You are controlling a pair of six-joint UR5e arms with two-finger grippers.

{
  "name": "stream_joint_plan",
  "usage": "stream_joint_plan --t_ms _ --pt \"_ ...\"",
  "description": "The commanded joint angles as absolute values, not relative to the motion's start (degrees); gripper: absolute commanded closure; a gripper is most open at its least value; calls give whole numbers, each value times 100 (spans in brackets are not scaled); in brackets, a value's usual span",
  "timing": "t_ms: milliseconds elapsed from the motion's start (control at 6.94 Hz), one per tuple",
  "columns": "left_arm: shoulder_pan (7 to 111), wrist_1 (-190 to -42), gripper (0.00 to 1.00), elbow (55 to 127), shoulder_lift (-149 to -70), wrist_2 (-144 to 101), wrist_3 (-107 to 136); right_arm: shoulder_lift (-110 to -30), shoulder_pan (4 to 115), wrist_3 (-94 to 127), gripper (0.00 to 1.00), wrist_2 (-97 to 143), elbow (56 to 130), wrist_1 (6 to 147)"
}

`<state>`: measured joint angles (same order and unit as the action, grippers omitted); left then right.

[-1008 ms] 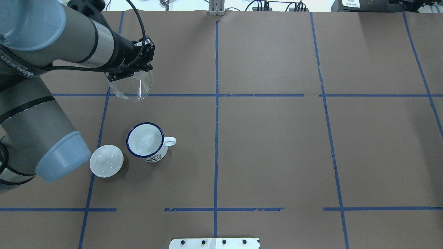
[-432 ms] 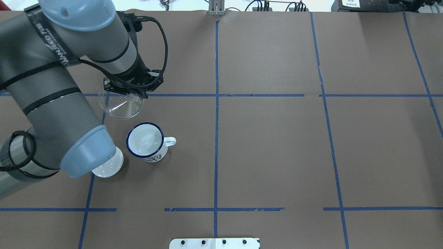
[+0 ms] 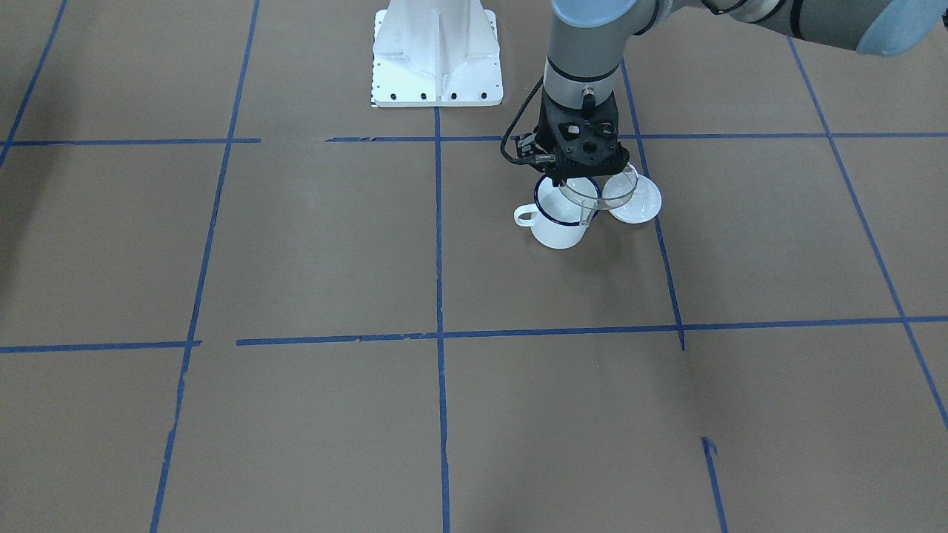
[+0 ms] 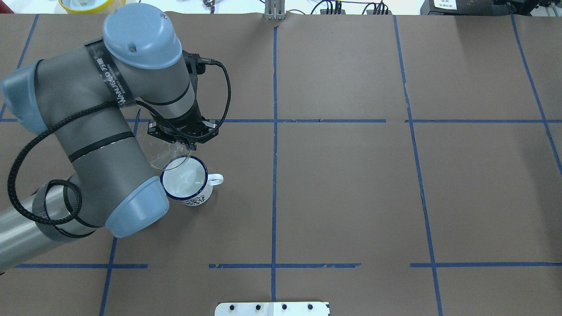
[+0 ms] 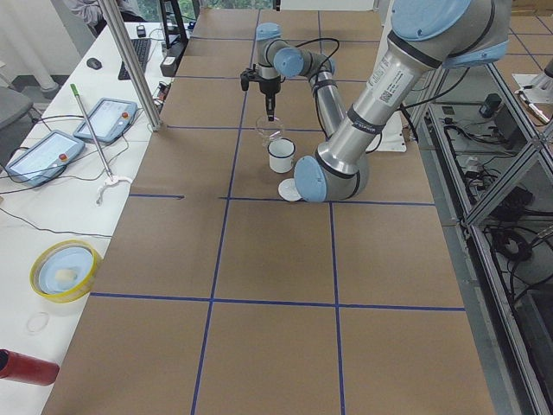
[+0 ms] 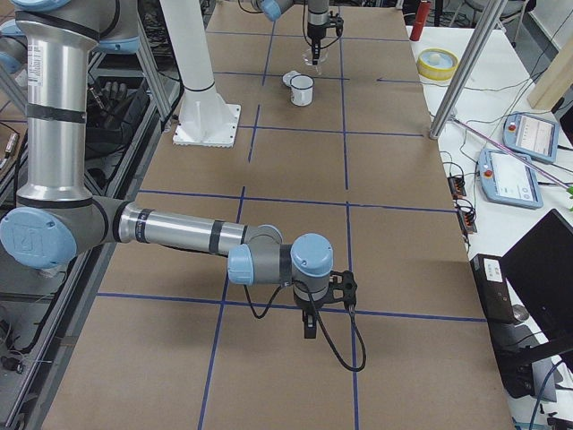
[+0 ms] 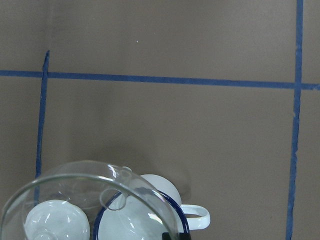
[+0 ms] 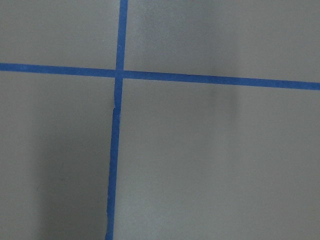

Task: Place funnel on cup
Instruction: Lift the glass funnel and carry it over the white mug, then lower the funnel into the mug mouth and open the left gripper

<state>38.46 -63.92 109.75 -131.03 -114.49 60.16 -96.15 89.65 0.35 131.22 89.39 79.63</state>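
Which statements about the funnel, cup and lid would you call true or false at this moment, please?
1. The left gripper holds the funnel in the air. True.
2. The funnel sits seated in the cup. False: it hangs off-centre over the cup's rim.
3. The cup lies on its side. False: it stands upright.
4. A white lid lies beside the cup. True.
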Motion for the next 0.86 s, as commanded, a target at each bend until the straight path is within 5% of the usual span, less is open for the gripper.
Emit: stream_joint_plan --t_ms 0,720 --pt "3753 -6372 100 11030 -13078 -11461 5994 -9615 8965 35 0 13122 8938 7963" --pt "3349 -6803 100 10802 -12727 -11443 6003 -9615 8965 35 0 13122 8947 7963"
